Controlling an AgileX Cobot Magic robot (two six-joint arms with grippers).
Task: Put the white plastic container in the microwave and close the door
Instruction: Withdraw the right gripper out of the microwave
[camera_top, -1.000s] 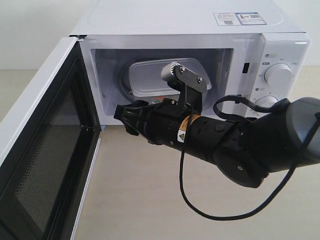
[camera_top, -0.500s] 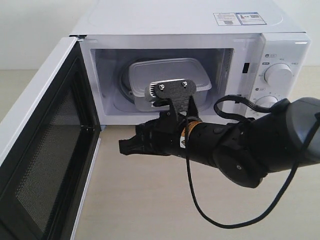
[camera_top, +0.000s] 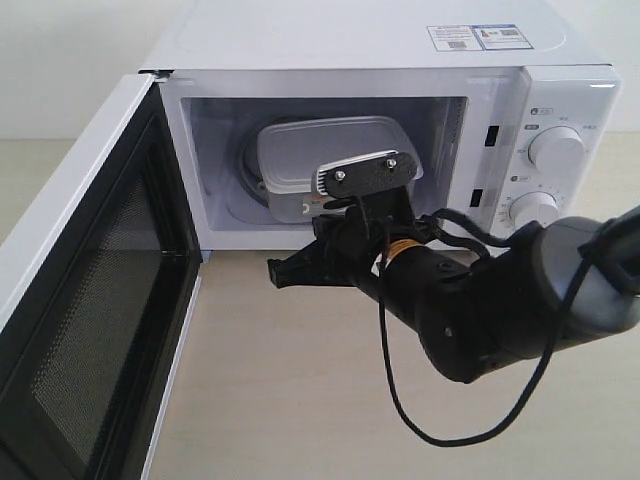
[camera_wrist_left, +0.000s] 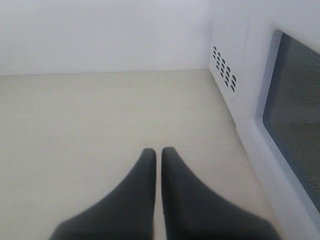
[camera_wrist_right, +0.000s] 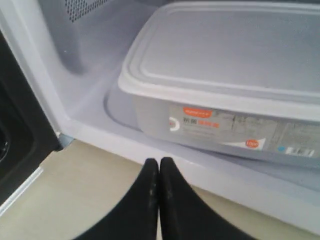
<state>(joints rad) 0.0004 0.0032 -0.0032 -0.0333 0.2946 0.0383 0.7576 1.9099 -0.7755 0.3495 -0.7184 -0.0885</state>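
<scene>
The white plastic container (camera_top: 300, 150) (camera_wrist_right: 235, 75) lies inside the microwave (camera_top: 400, 60) on the turntable, its red-and-white label facing outward. The door (camera_top: 90, 300) stands wide open at the left, its dark mesh window showing. My right gripper (camera_top: 277, 274) (camera_wrist_right: 159, 162) hovers just outside the cavity's front sill, below the container, shut with nothing between its fingers. My left gripper (camera_wrist_left: 158, 151) is shut and empty over bare tabletop beside the microwave's vented side wall (camera_wrist_left: 225, 75); it does not show in the exterior view.
Two round knobs (camera_top: 556, 150) sit on the panel at the right. A black cable (camera_top: 400, 400) loops from my right arm over the beige table (camera_top: 280, 400). The open door's inner frame (camera_wrist_right: 20, 125) stands close beside my right gripper.
My right gripper has shut on nothing outside the cavity. The container stays on the turntable. The door has not moved.
</scene>
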